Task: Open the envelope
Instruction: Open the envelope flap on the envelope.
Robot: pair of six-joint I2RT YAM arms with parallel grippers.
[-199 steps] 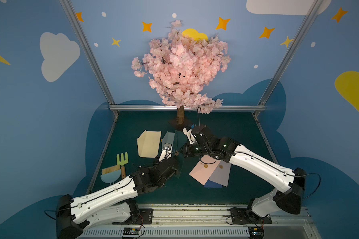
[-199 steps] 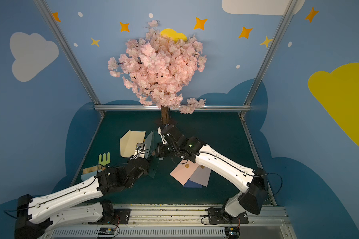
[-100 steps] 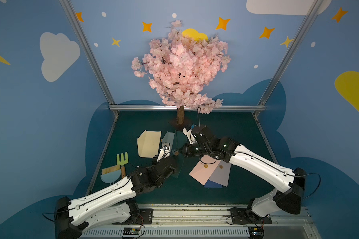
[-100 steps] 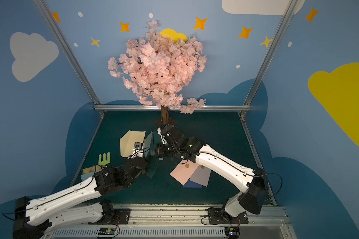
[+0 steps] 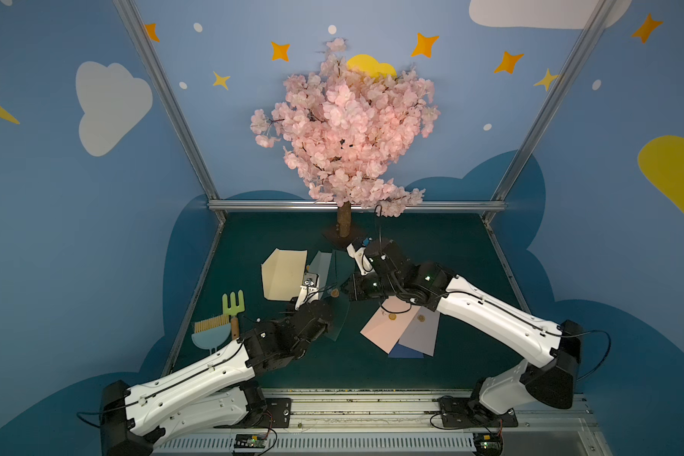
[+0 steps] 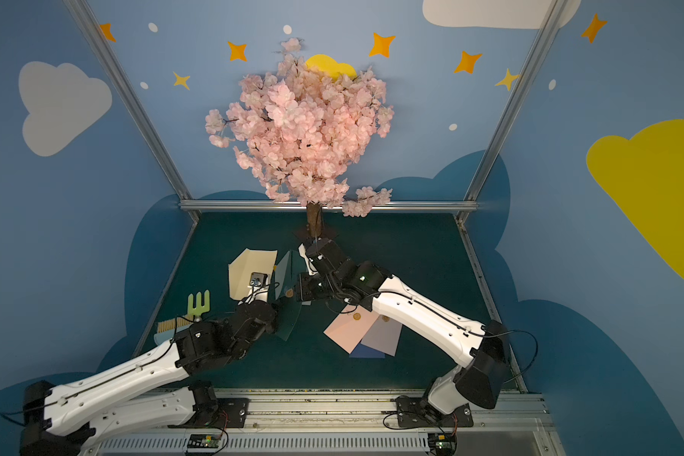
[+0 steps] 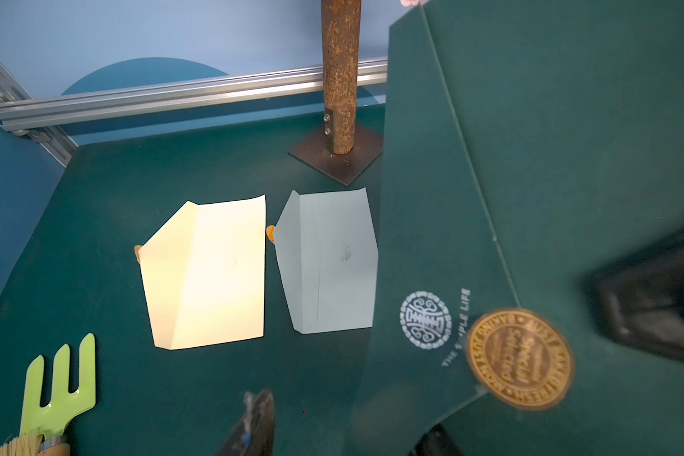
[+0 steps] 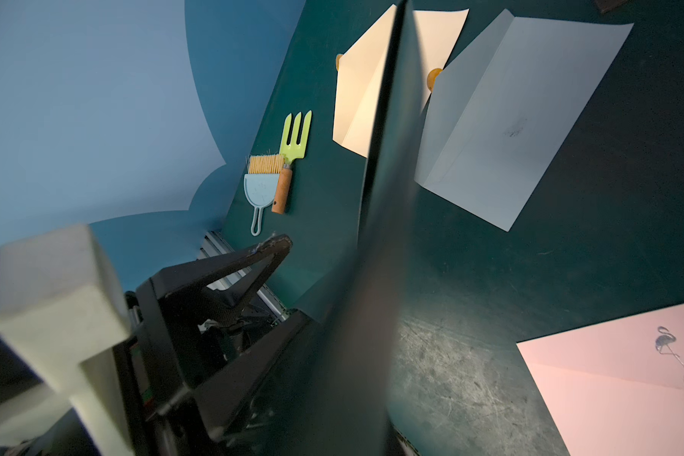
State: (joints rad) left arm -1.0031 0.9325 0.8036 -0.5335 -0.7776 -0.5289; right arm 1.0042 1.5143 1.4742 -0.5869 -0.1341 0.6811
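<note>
Right claw clenched on the green envelope, raised on edge over the bench middle. Left claw released, the nearer; gold seal lies just beside it.

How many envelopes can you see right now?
6: cream envelope and grey-blue envelope lying far left; dark green envelope held upright mid-table; pink envelope, lavender envelope, dark blue envelope stacked right. More may hide underneath.
</note>
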